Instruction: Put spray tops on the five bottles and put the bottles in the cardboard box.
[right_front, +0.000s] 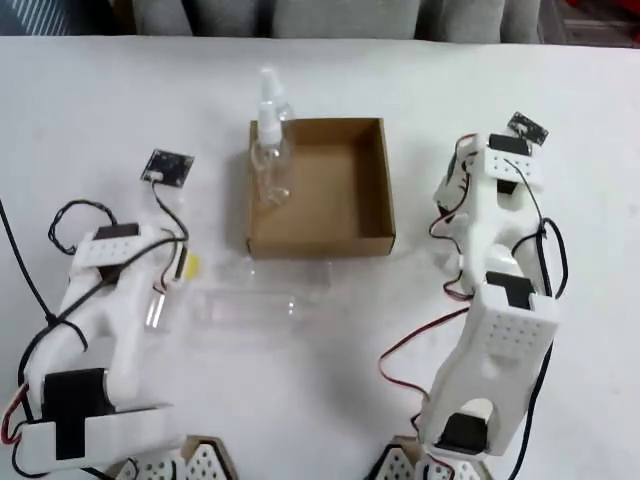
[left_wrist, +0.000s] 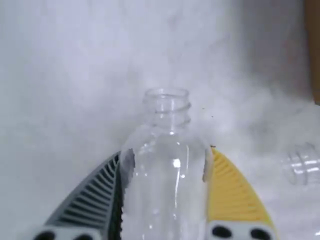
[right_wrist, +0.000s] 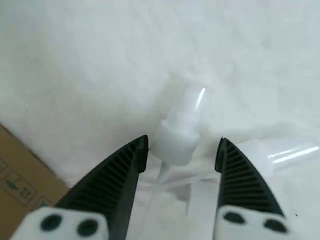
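Right pincer (right_wrist: 182, 146), black ribbed jaws, is seen spread wide above the white desk (right_wrist: 75, 60), nothing pinched. White plastic spray top (right_wrist: 179, 131) is framed between the two jaws, lying on the desk, with a gap visible on either side. Its long axis runs roughly along the pincer's reach: nozzle head pointed away, dip tube trailing back toward the wrist. A close from here is judged to land across the collar, square to that axis. Left pincer (left_wrist: 167, 162), one grey and one yellow jaw, is clamped on a clear plastic bottle (left_wrist: 167, 150), its neck open, uncapped and pointed away from the wrist. Brown cardboard box (right_front: 372, 180) sits between the arms, with two capped clear bottles (right_front: 270, 150) inside.
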